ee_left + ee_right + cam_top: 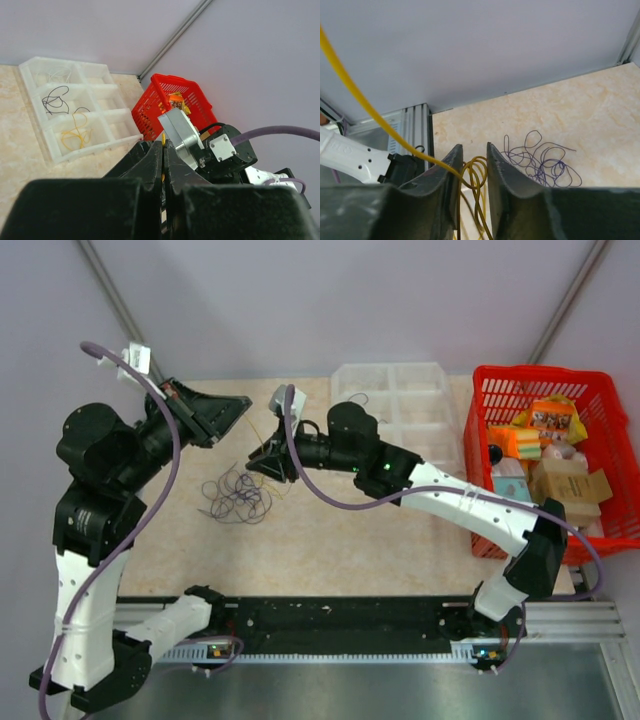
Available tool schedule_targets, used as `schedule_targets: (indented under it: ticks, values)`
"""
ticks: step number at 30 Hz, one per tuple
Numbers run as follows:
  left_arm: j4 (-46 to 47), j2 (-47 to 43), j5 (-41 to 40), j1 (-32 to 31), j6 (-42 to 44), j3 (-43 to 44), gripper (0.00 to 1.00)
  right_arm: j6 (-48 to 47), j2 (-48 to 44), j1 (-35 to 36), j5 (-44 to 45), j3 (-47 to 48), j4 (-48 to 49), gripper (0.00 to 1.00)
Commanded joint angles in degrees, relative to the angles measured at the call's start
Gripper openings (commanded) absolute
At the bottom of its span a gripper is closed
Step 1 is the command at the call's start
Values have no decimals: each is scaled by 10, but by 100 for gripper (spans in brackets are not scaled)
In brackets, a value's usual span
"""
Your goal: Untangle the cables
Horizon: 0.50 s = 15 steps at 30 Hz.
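A dark purple tangle of cables [237,495] lies on the beige table, just near of both grippers; it also shows in the right wrist view [542,162]. My left gripper [240,403] is raised and shut on a thin yellow cable [163,139], whose end pokes out above the fingertips. That yellow cable [370,107] runs taut down to my right gripper [472,146], where it forms several loops between the two fingers. The right jaws stand a little apart, not pressed on the loops. My right gripper [256,461] is raised just beyond the tangle.
A white compartment tray [390,390] stands at the back; in the left wrist view its wall [115,141] encloses sorted white, black and yellow wires. A red basket [600,390] of packaged goods stands at the right. A black rail runs along the near edge.
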Motion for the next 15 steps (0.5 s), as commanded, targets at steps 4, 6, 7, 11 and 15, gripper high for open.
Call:
schedule_targets:
  ticks: [4,6,7,11,15]
  values:
    - [31,-10,-7,1,1,-11,0,9,-22,3,25,-5,18,0]
    - [20,-16,-22,1,10,-30,6,21,-22,-8,41,-5,18,0]
    - [15,-19,-32,1,15,-46,17,29,-22,-18,45,-5,19,0]
    - [-6,-43,-103,1,35,-146,63,78,-20,-66,44,-15,37,0]
    - [-46,-61,-176,1,64,-211,76,114,2,-132,42,-7,23,0]
